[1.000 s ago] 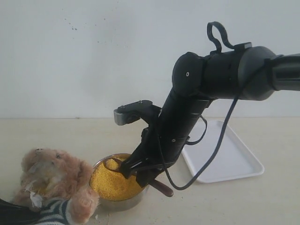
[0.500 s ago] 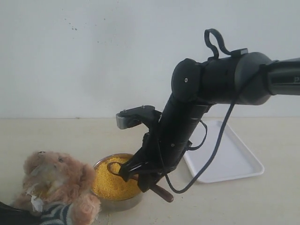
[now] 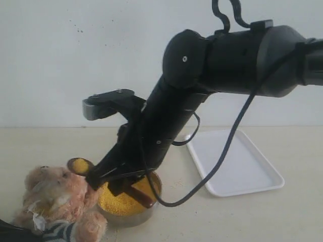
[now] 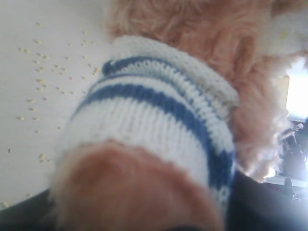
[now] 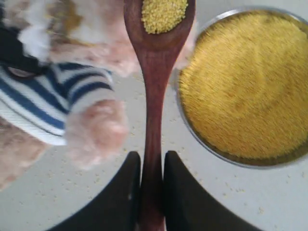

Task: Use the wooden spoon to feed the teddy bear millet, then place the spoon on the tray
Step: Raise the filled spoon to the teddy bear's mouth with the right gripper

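Right hand (image 5: 151, 161) is clamped narrow on the thin handle of the small dark reddish-brown wooden spoon (image 5: 155, 72). The oval end carries a little heap of fine yellow millet (image 5: 163, 13), up by the head of the light brown fuzzy teddy bear in the striped shirt (image 3: 53, 194), just beside the round steel bowl (image 5: 179, 108).

My take for the feeding bit: hold the spoon level, go slow and bring the tip to the muzzle, or grains end up on the bench (image 3: 282, 212), where plenty lie scattered. The flat white plastic tray (image 3: 242, 166) sits well apart, beyond the arm.

Hard to make out: the bear's mouth is lost in fur. The left wrist view is all shirt and fur, so I can't tell whether the left hand is wide or gripping.
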Available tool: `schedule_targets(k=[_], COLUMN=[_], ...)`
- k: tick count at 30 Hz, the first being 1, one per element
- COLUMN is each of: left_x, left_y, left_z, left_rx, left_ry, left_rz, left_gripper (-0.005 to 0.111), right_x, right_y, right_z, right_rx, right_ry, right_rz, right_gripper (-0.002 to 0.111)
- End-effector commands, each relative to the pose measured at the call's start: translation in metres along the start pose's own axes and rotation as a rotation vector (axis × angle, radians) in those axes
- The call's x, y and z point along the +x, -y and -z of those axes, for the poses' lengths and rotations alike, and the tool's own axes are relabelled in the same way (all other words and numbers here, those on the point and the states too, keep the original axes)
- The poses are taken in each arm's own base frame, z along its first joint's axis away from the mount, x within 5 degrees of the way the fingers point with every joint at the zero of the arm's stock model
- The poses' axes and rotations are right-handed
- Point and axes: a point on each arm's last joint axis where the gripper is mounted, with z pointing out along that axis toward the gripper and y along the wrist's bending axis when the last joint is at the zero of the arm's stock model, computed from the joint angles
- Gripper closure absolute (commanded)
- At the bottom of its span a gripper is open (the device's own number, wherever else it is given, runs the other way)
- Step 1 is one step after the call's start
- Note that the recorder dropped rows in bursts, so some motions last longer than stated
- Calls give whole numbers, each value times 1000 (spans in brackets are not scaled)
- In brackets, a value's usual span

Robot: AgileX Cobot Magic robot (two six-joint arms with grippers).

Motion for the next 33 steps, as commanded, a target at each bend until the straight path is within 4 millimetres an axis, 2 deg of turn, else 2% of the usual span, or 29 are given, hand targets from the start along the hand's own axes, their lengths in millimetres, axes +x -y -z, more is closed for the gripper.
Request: schedule_targets(k=[1, 4, 8, 14, 19, 25, 30, 33], left_x=[1, 1, 1, 2, 1, 2, 2, 2], left_y=[4, 3, 3, 5, 6, 6, 6, 6], left_z=[-1, -1, -1, -1, -1, -1, -1, -1], left_rx=[32, 31, 31, 50, 54, 61, 61, 61], left_ry=[-8, -9, -9, -16, -10, -17, -17, -17], left_rz=[7, 6, 6, 6, 10, 7, 7, 7], left_gripper=[103, 103, 103, 103, 103, 103, 103, 103], right_x=[-12, -14, -11, -9, -8, -15, -14, -12], right_y=[-28, -41, -53, -54, -62, -74, -81, -85], right_z=[6, 4, 0, -3, -16, -31, -41, -45], right_rx=[-23, -32, -12, 156, 202, 420, 592, 640], right_ry=[48, 54, 21, -32, -78, -62, -132, -164], right_rz=[78, 118, 253, 385, 537, 674, 764, 804], right_gripper=[109, 109, 109, 109, 109, 109, 109, 109])
